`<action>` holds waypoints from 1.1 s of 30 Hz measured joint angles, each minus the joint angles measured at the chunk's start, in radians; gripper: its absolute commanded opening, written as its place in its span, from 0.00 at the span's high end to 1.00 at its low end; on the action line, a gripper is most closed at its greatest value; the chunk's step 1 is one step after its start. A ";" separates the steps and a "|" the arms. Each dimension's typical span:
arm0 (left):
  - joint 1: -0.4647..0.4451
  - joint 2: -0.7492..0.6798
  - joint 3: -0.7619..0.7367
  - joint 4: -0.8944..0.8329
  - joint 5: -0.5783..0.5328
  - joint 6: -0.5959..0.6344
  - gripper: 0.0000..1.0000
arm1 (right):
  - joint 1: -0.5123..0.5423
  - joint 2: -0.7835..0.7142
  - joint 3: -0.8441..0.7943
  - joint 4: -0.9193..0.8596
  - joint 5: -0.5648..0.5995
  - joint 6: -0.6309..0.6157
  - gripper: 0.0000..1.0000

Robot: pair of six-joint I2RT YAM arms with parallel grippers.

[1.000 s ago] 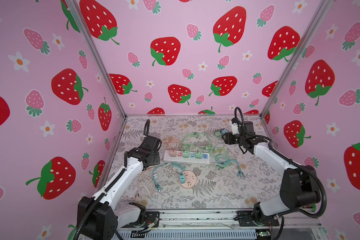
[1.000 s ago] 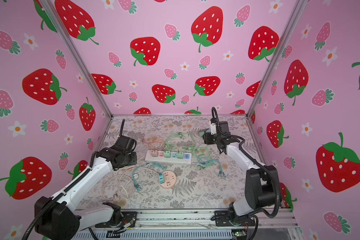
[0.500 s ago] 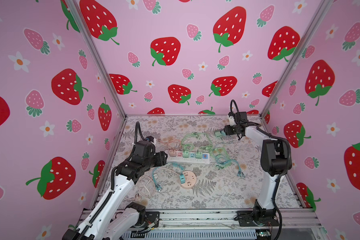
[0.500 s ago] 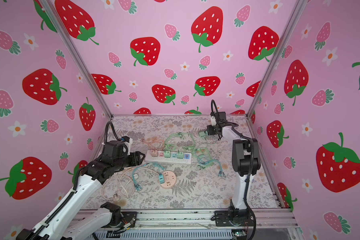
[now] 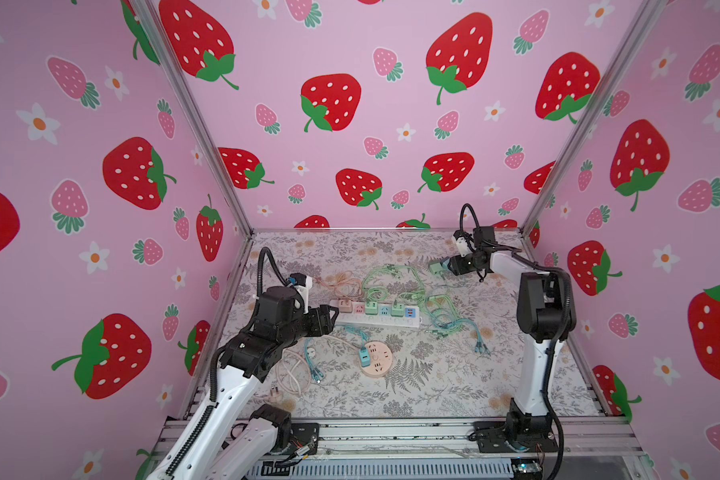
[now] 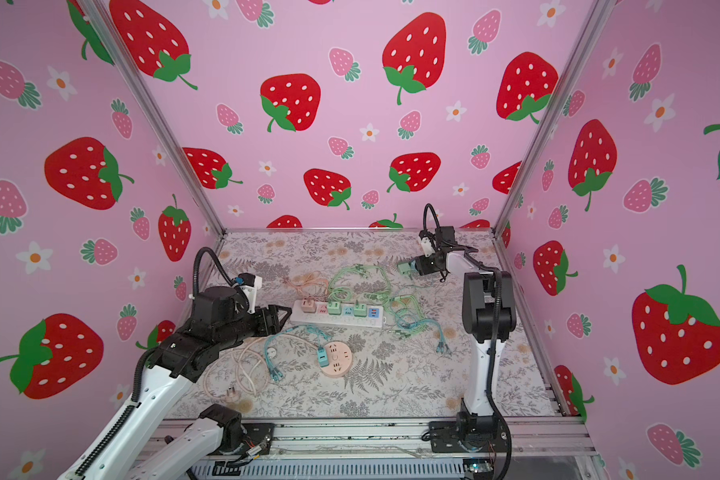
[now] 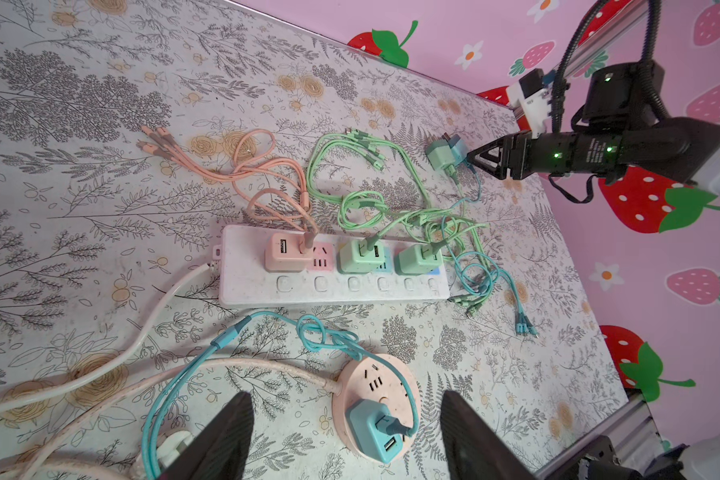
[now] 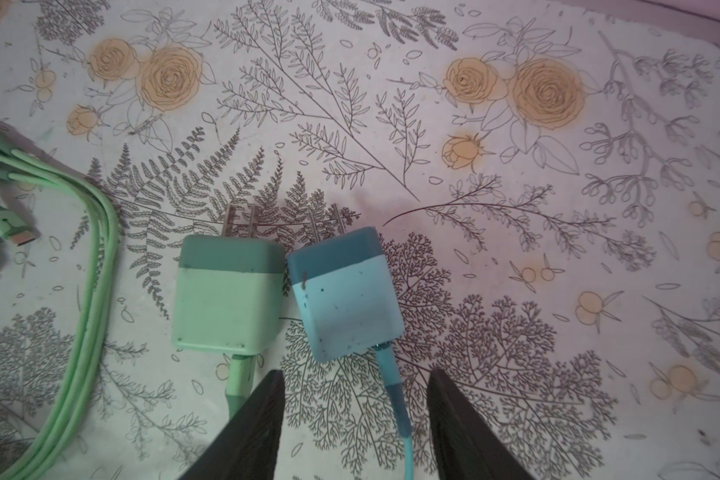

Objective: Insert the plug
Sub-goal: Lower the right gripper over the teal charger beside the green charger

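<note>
I see the floral table spread across the whole booth floor. Near its middle lies the white power strip, with one pink and two green chargers seated in it and a free pink outlet between the pink charger and the first green one. The round pink socket sits just nearer to me and carries one blue charger.

My left pincer hovers at the strip's left end. Its fingers are spread wide with nothing between them.

My right pincer sits low over the far right of the table. It is released, fingers apart and gripping nothing.

The blue charger plug lies flat on the table just ahead of those fingertips, unplugged, with its prongs pointing away from the pincer. The green charger plug lies close against its left side, facing the same way. The blue cable runs back from the blue plug through the gap between the fingers.
</note>
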 measured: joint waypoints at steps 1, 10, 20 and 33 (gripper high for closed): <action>0.000 -0.005 -0.004 0.000 0.000 0.000 0.26 | 0.000 0.008 0.003 -0.001 -0.004 -0.002 0.42; 0.000 -0.023 -0.011 -0.002 0.000 0.000 0.26 | 0.000 0.060 0.037 -0.007 -0.011 -0.018 0.43; 0.000 -0.031 -0.026 -0.001 0.001 0.000 0.25 | 0.000 0.124 0.126 -0.019 -0.010 -0.023 0.41; 0.000 -0.031 -0.037 0.008 0.005 -0.004 0.25 | 0.000 0.146 0.146 -0.013 -0.012 0.001 0.77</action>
